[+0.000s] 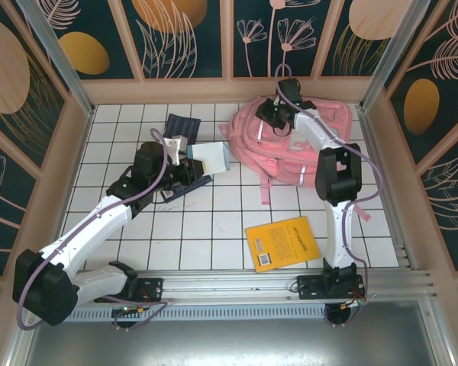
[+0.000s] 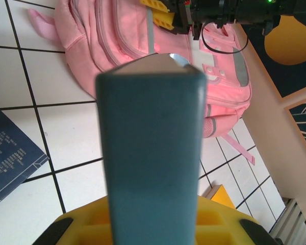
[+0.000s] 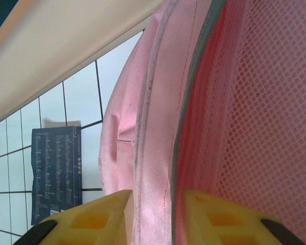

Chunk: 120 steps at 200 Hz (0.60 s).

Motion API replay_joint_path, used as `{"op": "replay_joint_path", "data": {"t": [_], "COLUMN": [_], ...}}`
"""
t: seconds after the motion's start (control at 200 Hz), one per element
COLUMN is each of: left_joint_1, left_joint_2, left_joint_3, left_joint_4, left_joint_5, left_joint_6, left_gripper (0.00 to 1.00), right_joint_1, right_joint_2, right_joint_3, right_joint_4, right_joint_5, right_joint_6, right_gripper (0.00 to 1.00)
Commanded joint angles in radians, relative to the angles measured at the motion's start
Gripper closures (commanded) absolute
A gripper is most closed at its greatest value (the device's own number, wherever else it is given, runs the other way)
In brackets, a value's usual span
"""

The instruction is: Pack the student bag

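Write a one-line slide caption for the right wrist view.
Right gripper closing on the pink backpack's grey-trimmed edge, mesh lining exposed, a dark blue book on the white tiles beyond.

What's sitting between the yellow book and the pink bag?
Nothing. The top view shows just bare white tiles between the yellow book and the bag.

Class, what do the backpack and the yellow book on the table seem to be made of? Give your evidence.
Backpack: woven pink fabric, matt; weave, stitching and a mesh panel show close up. Yellow book: probably paper with a smooth card cover; flat, printed, with a barcode label.
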Motion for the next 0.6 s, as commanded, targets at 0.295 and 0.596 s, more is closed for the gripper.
{"op": "replay_joint_path", "data": {"t": [0.295, 0.596], "left_joint_1": [0.020, 0.024], "left_joint_2": [0.029, 0.035], "left_joint_3": [-0.008, 0.009], "left_joint_4": [0.053, 0.021], "left_joint_5": [0.019, -0.036], "left_joint_6": [-0.016, -0.017], "left_gripper": [1.00, 1.00], "right_joint_1": [0.002, -0.005], "right_joint_2": [0.112, -0.123], "right_joint_3": [0.090, -0.006], "right_joint_4": [-0.050, 0.024], "right_joint_5": [-0.062, -0.169], "right_joint_6": [-0.052, -0.120], "right_gripper": [0.89, 1.00]}}
